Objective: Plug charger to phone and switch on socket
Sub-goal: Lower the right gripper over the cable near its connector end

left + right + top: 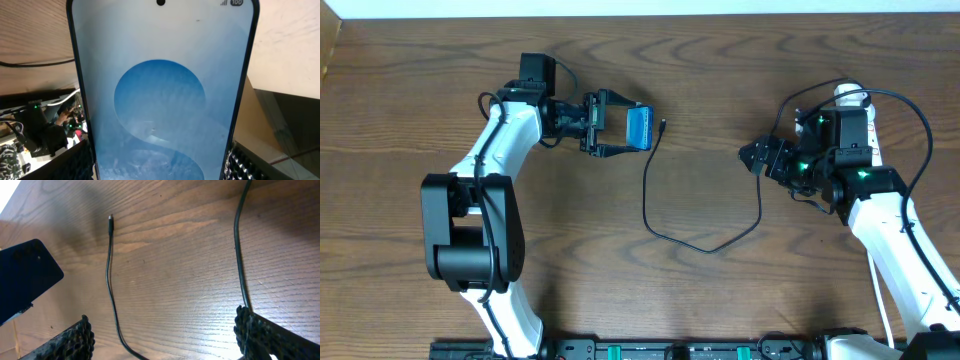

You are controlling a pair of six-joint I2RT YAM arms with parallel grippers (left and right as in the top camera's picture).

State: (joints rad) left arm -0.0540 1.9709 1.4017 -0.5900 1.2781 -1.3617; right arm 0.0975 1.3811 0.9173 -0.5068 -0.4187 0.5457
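Left tool (620,127) is clamped on the phone (639,128), its ribbed fingers (245,162) pressing the two long edges. The lit screen, white with a blue blob, faces the wrist camera. Whether the phone touches the counter (420,90) cannot be told. Just right of the phone in the overhead view lies the small connector tip (663,125) of the charger (646,195), near the phone but apart from it. The thin black cable runs down away from the phone, loops across the wood and climbs again further to the phone's right. Right tool (758,158) hangs there, well apart from the phone, its fingers (75,339) spread wide, gripping nothing, with the cable lying on the counter beneath them.
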